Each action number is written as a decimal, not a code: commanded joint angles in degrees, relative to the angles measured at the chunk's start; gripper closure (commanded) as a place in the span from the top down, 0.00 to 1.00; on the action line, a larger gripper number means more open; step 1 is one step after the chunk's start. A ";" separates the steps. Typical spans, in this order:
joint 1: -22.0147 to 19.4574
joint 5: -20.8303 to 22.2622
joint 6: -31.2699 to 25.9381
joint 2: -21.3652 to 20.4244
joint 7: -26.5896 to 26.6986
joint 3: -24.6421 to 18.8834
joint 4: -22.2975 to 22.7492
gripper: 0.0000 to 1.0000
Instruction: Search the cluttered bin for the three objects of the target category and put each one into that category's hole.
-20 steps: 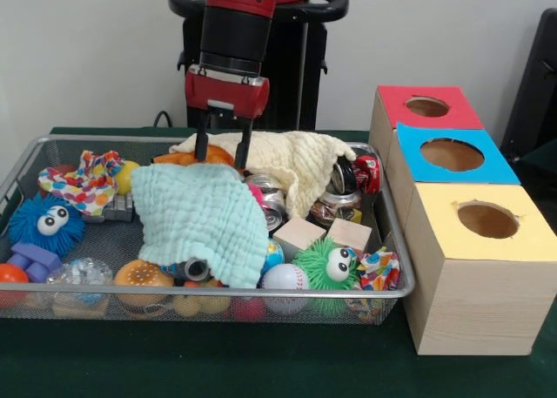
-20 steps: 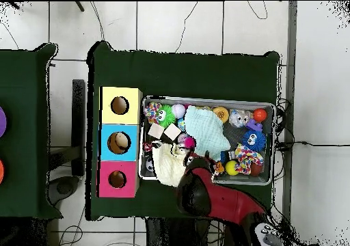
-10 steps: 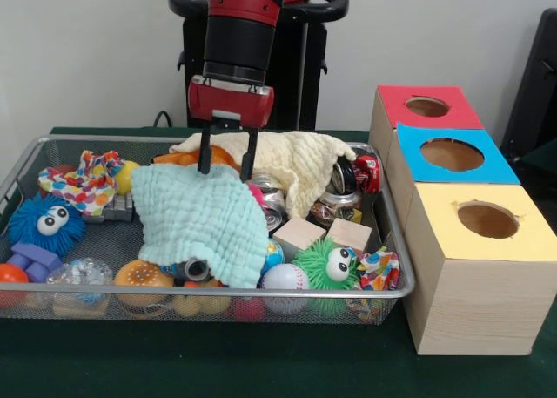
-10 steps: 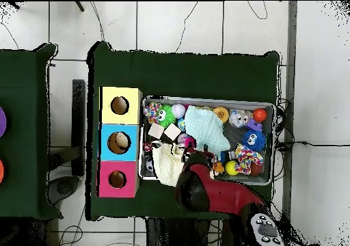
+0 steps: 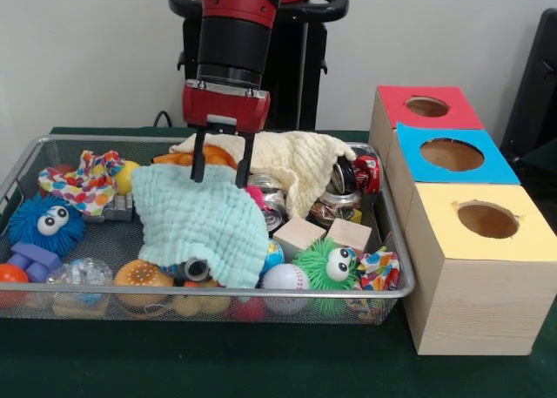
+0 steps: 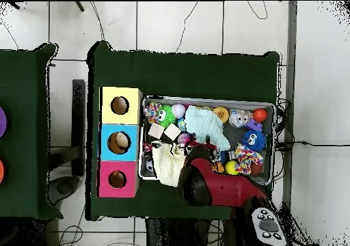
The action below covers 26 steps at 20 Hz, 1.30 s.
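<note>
My gripper (image 5: 219,173) hangs open over the far edge of a mint green cloth (image 5: 204,219), one fingertip (image 5: 197,170) on either side of a fold. Nothing is held between them. The cloth lies over toys in the middle of the wire bin (image 5: 26,167). Behind it lies a cream cloth (image 5: 296,158), with an orange toy (image 5: 187,157) beside it. From overhead, the gripper's fingers show past the red arm (image 6: 205,185), and the mint cloth (image 6: 205,124) shows beyond it. The wooden box has a red hole (image 5: 426,106), a blue hole (image 5: 451,154) and a yellow hole (image 5: 487,219).
Crushed cans (image 5: 339,202) and two wooden blocks (image 5: 298,234) lie right of the cloths. A green fuzzy ball (image 5: 326,267), a baseball (image 5: 284,278), a blue fuzzy ball (image 5: 48,224), a toy burger (image 5: 144,276) and a spotted cloth (image 5: 83,178) fill the rest of the bin.
The gripper has come a little nearer over the mint cloth's far edge, still open. The toys and boxes have not moved.
</note>
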<state>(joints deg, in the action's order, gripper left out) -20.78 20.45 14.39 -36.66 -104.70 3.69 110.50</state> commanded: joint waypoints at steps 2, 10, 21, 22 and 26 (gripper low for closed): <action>-1.89 3.88 -6.14 -0.04 -1.13 -8.86 -11.81 1.00; -2.72 3.51 -10.78 2.31 -0.10 -12.66 -18.85 1.00; -1.91 5.35 -10.17 4.26 -1.48 -10.76 -20.83 1.00; -1.50 5.20 -9.65 4.85 -1.95 -10.20 -20.93 1.00; 0.53 4.83 -6.95 7.50 -3.15 -6.49 -21.50 1.00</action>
<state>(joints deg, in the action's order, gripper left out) -21.71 22.89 8.18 -34.69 -104.70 -3.38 91.82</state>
